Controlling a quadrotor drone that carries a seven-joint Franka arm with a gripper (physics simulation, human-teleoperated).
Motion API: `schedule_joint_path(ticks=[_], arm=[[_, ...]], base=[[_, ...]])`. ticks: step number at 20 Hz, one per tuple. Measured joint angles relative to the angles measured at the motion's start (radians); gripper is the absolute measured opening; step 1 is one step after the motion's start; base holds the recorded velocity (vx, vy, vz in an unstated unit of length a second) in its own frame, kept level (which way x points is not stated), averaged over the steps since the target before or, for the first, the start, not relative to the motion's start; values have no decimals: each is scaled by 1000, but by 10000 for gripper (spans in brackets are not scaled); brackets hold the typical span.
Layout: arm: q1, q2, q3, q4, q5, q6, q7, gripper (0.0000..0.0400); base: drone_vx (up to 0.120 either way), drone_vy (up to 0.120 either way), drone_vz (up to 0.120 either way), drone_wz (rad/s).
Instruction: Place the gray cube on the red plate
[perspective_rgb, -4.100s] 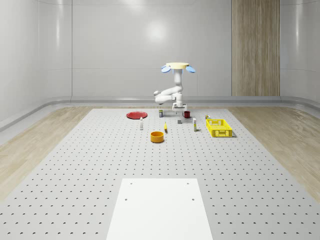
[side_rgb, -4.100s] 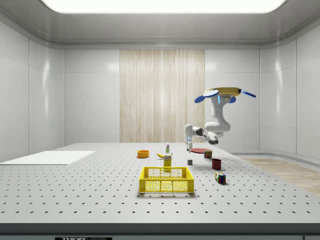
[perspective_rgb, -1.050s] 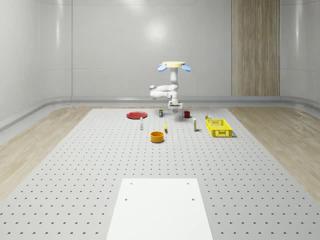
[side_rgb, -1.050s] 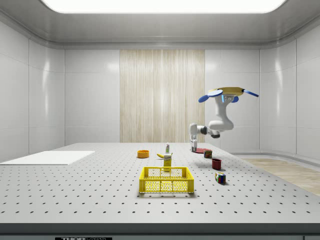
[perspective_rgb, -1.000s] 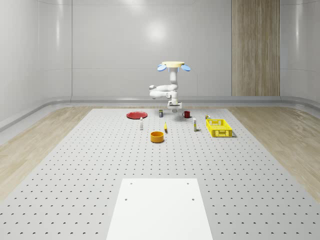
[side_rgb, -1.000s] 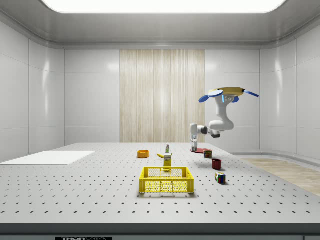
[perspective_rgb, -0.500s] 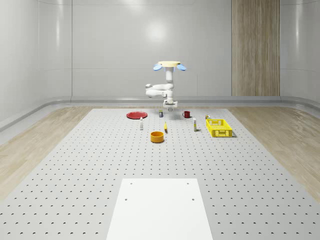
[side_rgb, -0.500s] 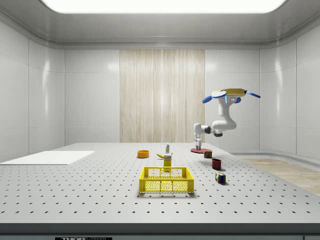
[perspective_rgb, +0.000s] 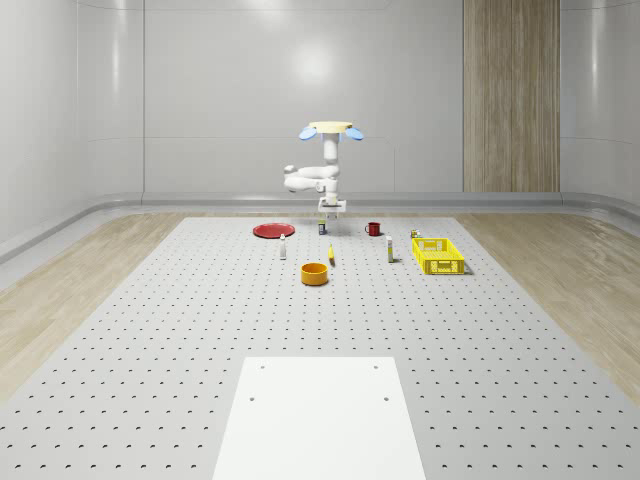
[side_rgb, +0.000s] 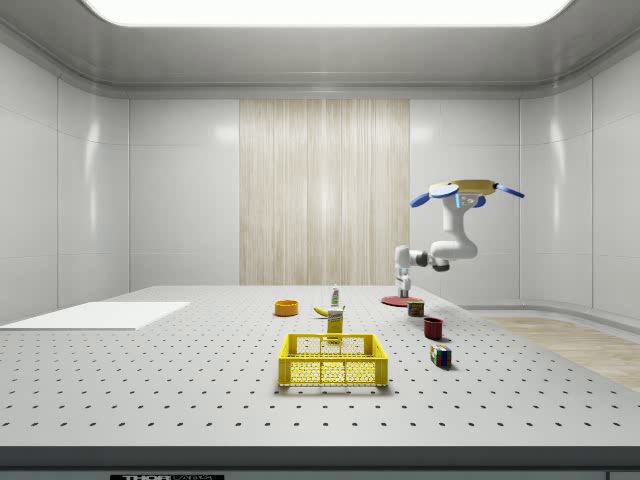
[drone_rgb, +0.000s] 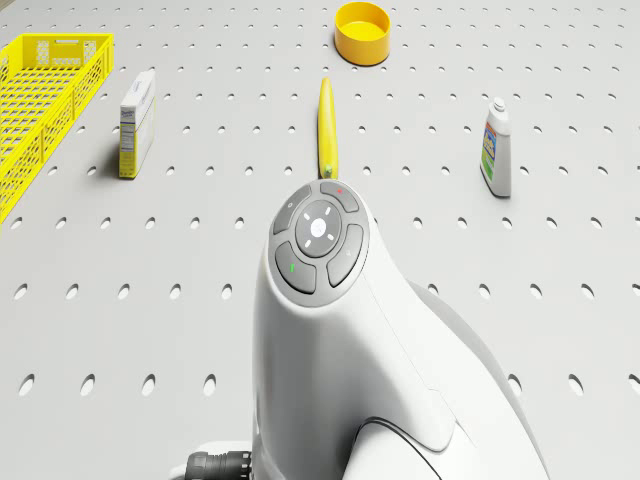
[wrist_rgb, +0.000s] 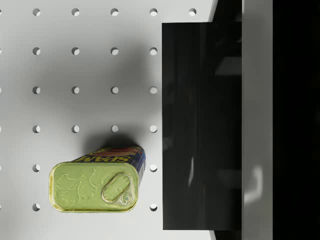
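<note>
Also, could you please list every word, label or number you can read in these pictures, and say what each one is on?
"SPAM": on the side of the can on the table, seen in the wrist view.
Bottle label, drone view: printed, too small to read.
Box beside the yellow basket: print too small to read.
Strip of text on the table's front edge, side view: illegible.

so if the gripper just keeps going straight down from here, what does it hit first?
Probably bare table. The gripper points down right beside the spam can, close enough that depth leaves a clip possible.
</note>
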Motion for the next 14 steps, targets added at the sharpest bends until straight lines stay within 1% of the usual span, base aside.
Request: schedule_joint_path(ticks=[8, 14], arm=[[-4, -17, 3, 1, 7, 16, 3, 250], [-7, -29, 5, 1, 12, 27, 6, 250]], base=[[0, -120, 0, 0], [-113, -120, 0, 0]])
